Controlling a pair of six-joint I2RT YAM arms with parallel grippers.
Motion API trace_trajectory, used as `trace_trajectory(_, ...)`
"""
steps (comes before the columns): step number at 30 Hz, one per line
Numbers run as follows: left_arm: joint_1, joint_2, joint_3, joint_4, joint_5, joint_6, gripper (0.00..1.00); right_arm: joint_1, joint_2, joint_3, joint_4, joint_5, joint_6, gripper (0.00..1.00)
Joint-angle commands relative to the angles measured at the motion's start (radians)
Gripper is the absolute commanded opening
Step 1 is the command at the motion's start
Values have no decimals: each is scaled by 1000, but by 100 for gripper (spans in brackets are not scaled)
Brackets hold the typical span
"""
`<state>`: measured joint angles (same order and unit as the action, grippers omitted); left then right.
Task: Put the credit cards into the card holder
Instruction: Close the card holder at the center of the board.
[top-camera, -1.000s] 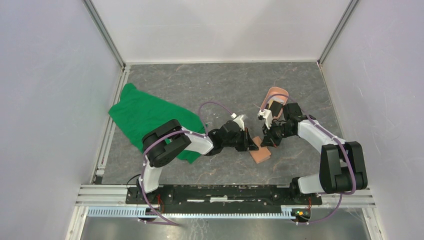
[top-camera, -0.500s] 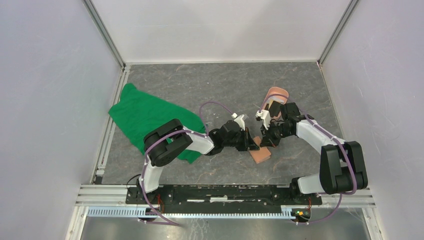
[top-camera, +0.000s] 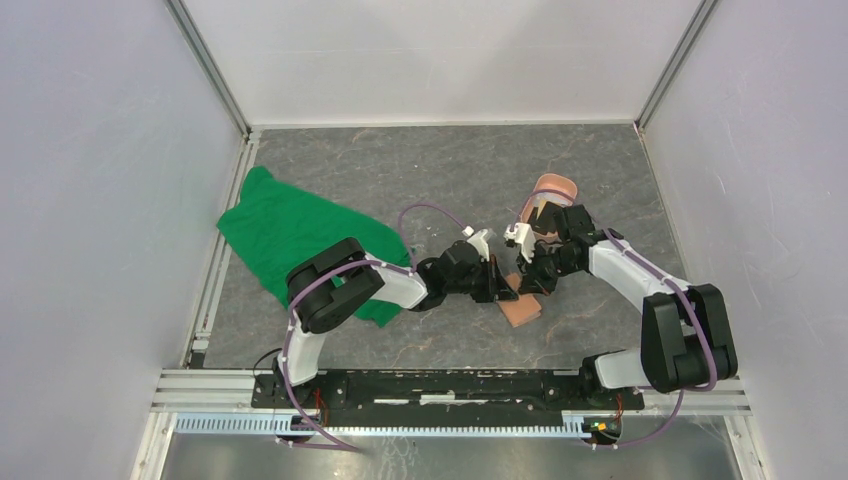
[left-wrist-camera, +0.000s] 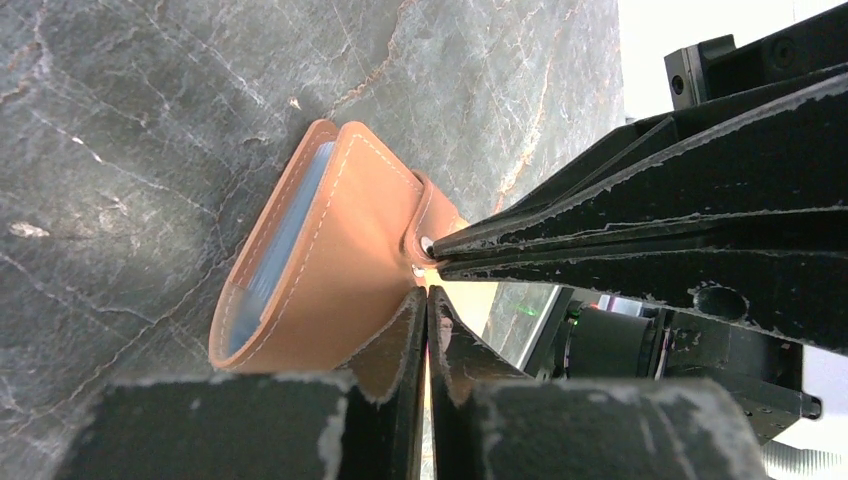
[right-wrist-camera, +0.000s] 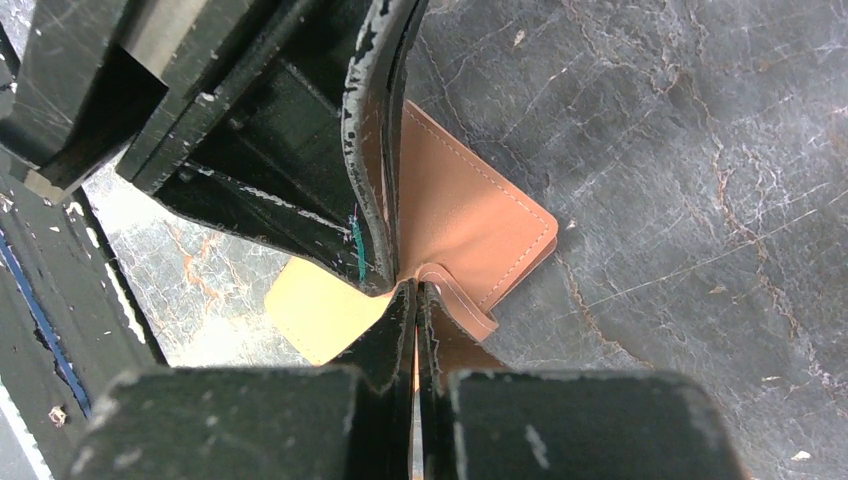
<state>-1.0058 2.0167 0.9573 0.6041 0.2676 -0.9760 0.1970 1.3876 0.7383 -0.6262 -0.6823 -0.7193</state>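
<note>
The tan card holder (top-camera: 522, 310) lies on the grey stone table between both arms. In the left wrist view the card holder (left-wrist-camera: 330, 240) stands partly open, with blue-grey pockets showing at its left rim. My left gripper (left-wrist-camera: 428, 295) is shut on the edge of its cover. My right gripper (right-wrist-camera: 416, 290) is shut on the snap strap tab, and the left arm's black fingers (right-wrist-camera: 300, 190) come in right above it. From above, the left gripper (top-camera: 503, 284) and the right gripper (top-camera: 524, 283) meet tip to tip over the holder. No credit cards show in any view.
A crumpled green cloth (top-camera: 300, 235) lies at the left, under the left arm's elbow. A salmon-pink oval tray (top-camera: 553, 187) sits just behind the right wrist. White walls with metal rails close in the table on three sides.
The right wrist has turned a little. The left arm and the card holder have barely moved.
</note>
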Motion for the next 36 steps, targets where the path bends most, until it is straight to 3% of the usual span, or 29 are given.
trace_trajectory(1,4,-54,-20,-68,-13,-24,10,39,-2,-20,-33,20,-18,0)
trace_trajectory(11,9,-183,-102,-38,-46,-61,19,48,-29,-34,-18,52,-17,0)
trace_trajectory(19,10,-71,-191,302,21,-315,23,48,-73,-39,-11,6,-34,0)
trace_trajectory(23,10,-20,-223,449,1,-423,25,48,-89,-42,2,-6,-28,5)
trace_trajectory(28,10,-46,-219,362,-41,-395,34,46,-76,-51,9,6,-20,9)
trace_trajectory(33,9,-54,-221,291,-61,-341,34,47,-75,-38,4,10,-12,9)
trace_trajectory(36,9,-123,-234,184,-105,-236,30,43,-79,-22,8,27,7,0)
